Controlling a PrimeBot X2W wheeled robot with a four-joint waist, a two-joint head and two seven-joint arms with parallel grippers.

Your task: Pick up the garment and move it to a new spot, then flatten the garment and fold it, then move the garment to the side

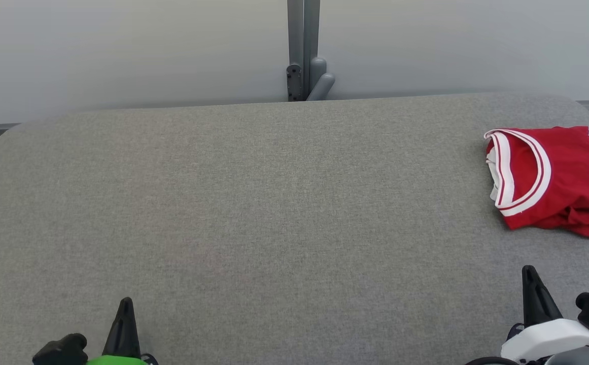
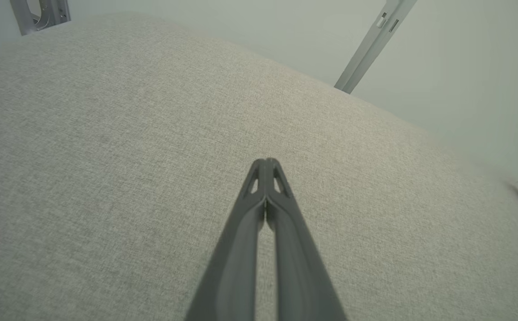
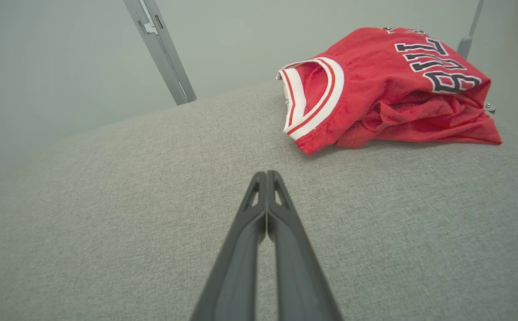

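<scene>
Red basketball jersey (image 1: 553,187) lying bunched, loosely doubled, at right end of grey padded table (image 1: 274,213); left gripper (image 2: 266,164) and right gripper (image 3: 266,174) hovering apart from it, jaws together, gripping nothing; scene fitting either pickup pending or jersey already set aside; loose layers likely separating under any pinch.

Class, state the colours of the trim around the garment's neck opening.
White with thin red stripes, on the red garment; clearest in the right wrist view.

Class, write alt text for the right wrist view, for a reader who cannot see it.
A red jersey with white neck trim lies bunched on a grey fabric table, beyond the right gripper, which is shut and empty. A grey metal post stands behind.
</scene>
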